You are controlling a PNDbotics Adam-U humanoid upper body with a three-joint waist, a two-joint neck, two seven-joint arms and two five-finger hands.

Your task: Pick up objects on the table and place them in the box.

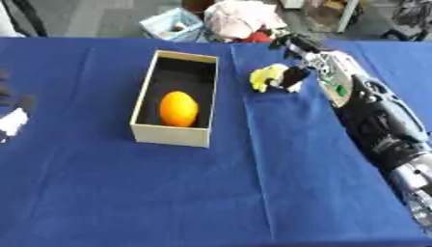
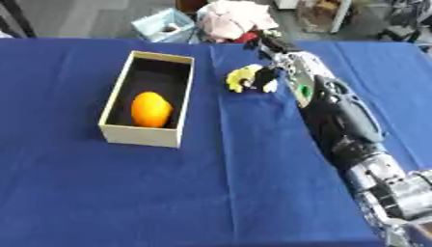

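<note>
An open cardboard box [image 1: 141, 131] stands on the blue tablecloth, left of centre, with an orange fruit [image 1: 178, 109] lying inside it. Right of the box, my right hand [image 1: 294, 76] has its fingers open beside a small yellow object [image 1: 266, 77], just above or on the cloth. The arm stretches in from the lower right. My left hand [image 1: 12, 120] shows only partly at the left edge, well away from the box.
The blue cloth [image 1: 211, 193] covers the whole table. Beyond the far edge lie a light blue basket [image 1: 175, 24] and a heap of pale and red things [image 1: 245, 21] on the floor.
</note>
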